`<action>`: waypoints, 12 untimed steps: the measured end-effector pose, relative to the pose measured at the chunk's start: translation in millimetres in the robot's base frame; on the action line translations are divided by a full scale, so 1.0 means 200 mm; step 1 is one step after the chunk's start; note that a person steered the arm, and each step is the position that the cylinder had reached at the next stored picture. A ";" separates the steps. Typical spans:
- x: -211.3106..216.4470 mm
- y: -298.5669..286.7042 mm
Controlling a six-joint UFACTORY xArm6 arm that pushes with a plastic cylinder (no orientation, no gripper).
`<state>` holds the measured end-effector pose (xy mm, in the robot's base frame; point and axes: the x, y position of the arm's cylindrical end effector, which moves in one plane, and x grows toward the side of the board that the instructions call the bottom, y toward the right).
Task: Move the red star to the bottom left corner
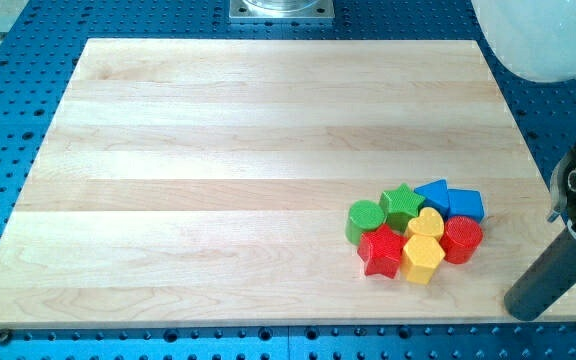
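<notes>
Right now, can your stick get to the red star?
Probably yes, but not straight. My tip sits at the view's right; the yellow block and red cylinder stand between it and the red star. The star's bottom side is open.

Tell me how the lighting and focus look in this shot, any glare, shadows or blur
In the camera view, lighting is even and soft; the wooden board shows no harsh glare, and the block cluster around the red star is sharp, casting only faint shadows. The white arm body at the view's top right is bright and featureless. My tip, at the view's lower right, looks slightly soft.
</notes>
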<state>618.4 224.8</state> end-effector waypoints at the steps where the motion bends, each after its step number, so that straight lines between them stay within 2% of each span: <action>1: 0.00 0.00; 3: -0.11 -0.18; 6: -0.35 -0.68; 8: -0.22 -0.75; 9: -0.20 -0.90; 10: -0.36 -1.08; 11: -0.40 -1.31; 12: -0.53 -1.26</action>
<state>512.4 -27.5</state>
